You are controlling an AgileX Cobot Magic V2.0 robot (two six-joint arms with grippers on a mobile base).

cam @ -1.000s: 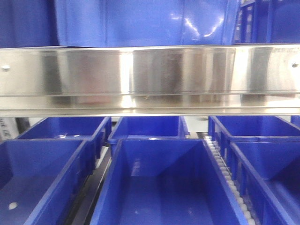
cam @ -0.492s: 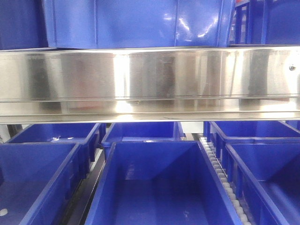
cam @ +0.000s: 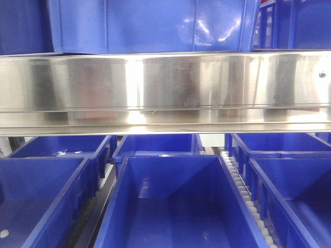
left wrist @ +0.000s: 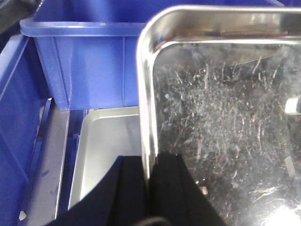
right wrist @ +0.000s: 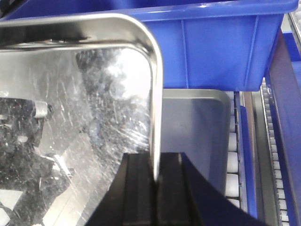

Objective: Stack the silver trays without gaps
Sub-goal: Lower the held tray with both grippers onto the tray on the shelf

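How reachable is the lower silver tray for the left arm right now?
Probably not reachable. The left gripper is shut on the rim of the upper silver tray, which covers most of the lower silver tray; only a strip shows beside it. It would likely need to release first.

A blue bin [left wrist: 84, 66] blocks the way just beyond the open lower tray [left wrist: 106, 150].
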